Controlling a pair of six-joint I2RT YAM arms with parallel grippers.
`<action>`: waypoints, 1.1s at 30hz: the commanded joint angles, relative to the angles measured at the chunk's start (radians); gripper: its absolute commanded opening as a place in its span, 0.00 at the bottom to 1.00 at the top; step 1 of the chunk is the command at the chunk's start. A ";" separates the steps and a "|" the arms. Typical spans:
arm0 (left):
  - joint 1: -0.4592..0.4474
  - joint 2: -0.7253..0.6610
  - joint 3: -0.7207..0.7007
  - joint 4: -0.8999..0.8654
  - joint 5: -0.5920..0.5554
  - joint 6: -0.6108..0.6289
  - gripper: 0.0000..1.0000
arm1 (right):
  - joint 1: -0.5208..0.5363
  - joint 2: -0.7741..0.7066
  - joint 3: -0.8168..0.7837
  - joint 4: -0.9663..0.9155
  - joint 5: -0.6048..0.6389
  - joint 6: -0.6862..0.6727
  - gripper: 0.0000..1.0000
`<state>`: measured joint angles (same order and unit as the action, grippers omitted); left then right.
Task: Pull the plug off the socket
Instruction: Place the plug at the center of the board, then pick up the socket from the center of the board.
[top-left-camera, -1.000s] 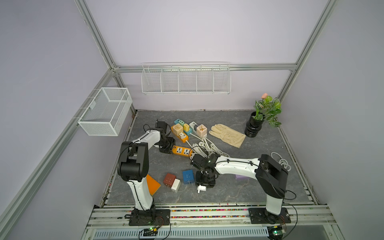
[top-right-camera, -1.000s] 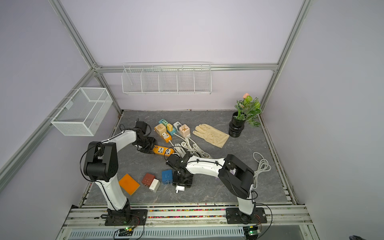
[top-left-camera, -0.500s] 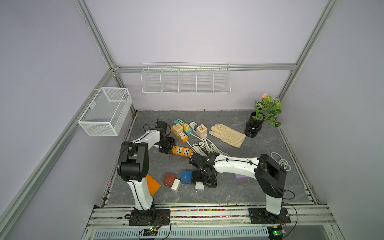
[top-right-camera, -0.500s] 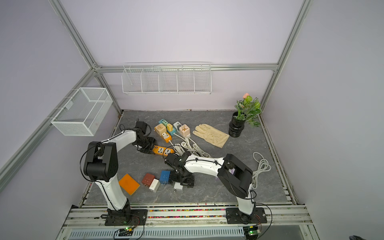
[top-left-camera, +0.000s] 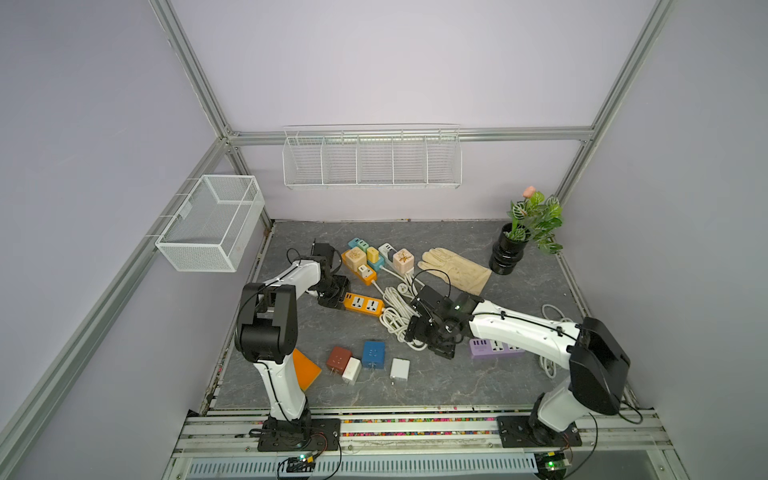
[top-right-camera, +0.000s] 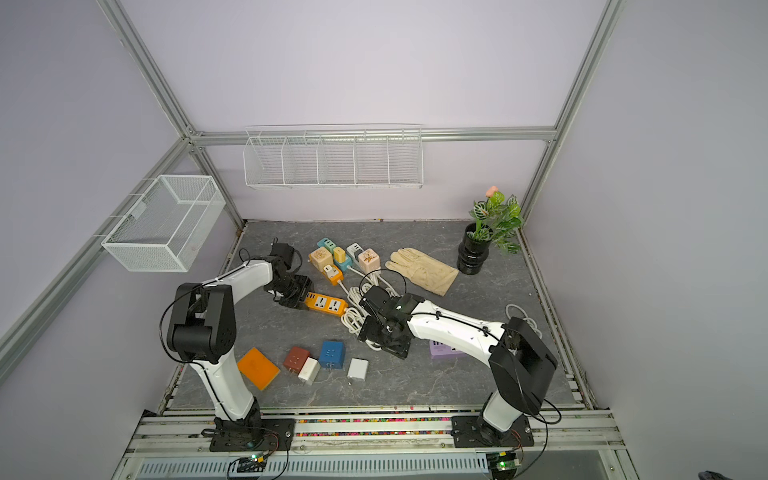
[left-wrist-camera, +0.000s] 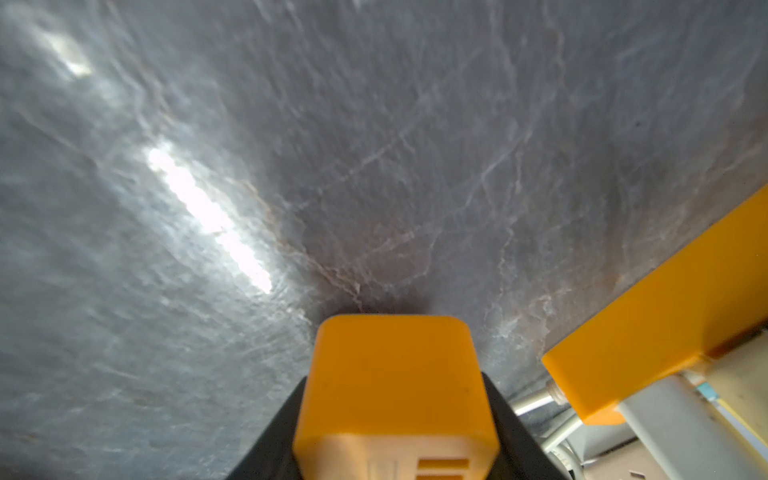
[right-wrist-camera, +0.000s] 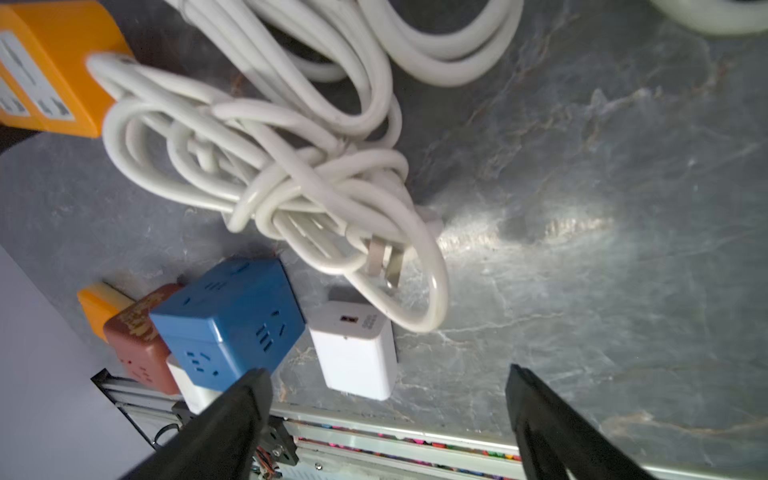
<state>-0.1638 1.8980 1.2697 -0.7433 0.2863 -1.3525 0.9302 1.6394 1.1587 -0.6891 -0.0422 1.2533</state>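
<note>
Left gripper (top-left-camera: 336, 296) pinches the end of the orange power strip (top-left-camera: 365, 305) in both top views; right gripper (top-left-camera: 424, 344) hangs spread wide beside the cord bundle (top-left-camera: 395, 316), with the white charger plug (top-left-camera: 400, 368) loose on open mat (top-left-camera: 478, 386) near the front rail (top-left-camera: 415, 411). Left wrist view shows black fingers (left-wrist-camera: 282, 436) clamping orange plastic. Right wrist view alone shows the plug's USB port (right-wrist-camera: 349, 319); its print is unreadable.

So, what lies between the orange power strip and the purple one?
In both top views, a coiled white cable and the right arm's open fingers lie between them.
</note>
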 joint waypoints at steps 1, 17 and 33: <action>-0.002 -0.033 0.016 -0.036 0.007 0.018 0.00 | -0.017 0.056 -0.001 0.057 -0.002 -0.017 0.84; -0.051 -0.066 0.067 -0.116 -0.014 0.046 0.00 | -0.022 0.039 0.012 -0.125 0.170 -0.133 0.06; -0.452 -0.030 0.316 -0.138 -0.083 -0.283 0.00 | -0.328 -0.496 -0.045 -0.584 0.514 -0.296 0.06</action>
<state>-0.5690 1.7954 1.5002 -0.8711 0.2604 -1.5661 0.7044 1.1942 1.1419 -1.1664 0.3489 1.0367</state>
